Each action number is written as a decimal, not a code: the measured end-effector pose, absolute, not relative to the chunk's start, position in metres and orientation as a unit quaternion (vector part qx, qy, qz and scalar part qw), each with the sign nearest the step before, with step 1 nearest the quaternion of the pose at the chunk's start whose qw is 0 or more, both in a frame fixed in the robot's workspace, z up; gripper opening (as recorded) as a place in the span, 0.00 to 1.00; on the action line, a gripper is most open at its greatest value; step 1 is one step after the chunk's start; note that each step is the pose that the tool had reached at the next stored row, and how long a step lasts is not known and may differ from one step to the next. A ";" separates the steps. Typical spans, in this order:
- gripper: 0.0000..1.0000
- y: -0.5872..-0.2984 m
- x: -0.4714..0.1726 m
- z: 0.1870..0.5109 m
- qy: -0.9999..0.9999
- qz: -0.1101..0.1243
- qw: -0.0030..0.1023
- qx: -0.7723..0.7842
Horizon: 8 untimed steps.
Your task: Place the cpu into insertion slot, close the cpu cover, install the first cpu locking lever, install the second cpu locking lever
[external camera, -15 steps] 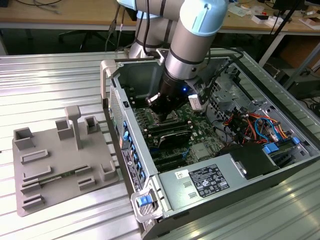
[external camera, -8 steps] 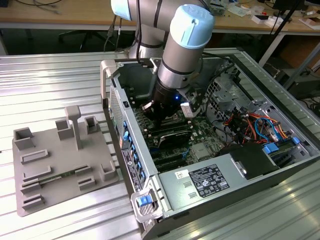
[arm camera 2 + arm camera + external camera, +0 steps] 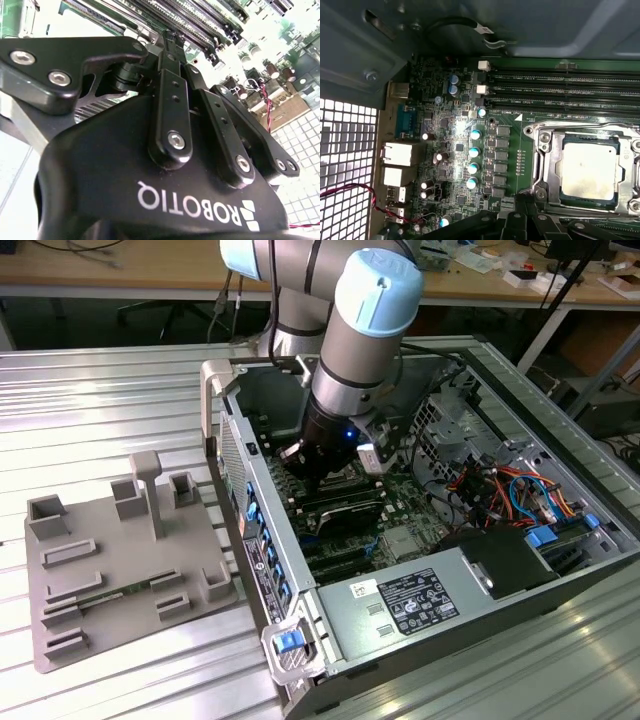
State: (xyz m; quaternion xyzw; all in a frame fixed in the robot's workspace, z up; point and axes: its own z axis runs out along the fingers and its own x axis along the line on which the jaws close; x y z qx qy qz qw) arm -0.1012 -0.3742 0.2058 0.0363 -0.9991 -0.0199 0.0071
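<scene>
inside the computer case (image 3: 560,570), over the motherboard:
cpu (image 3: 588,172): seated in the insertion slot (image 3: 547,170)
cpu cover (image 3: 585,131): looks shut over the cpu
gripper (image 3: 167,42): fingers pressed together, holding nothing, beside the slot
step: locking levers, i'd judge
need: a precise press at the slot's edge

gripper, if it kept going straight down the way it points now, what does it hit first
Most likely the motherboard area around the insertion slot. In the exterior view the gripper points down into the open case, and in the first wrist view the cpu sits in the socket right ahead of it. Depth is unclear, so the socket's edge may come first.
</scene>
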 end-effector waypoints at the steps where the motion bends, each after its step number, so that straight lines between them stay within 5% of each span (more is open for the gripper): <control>1: 0.11 -0.374 -0.101 0.206 -0.999 -0.020 0.007 0.038; 8: 0.11 -0.374 -0.101 0.204 -0.998 -0.020 0.008 0.063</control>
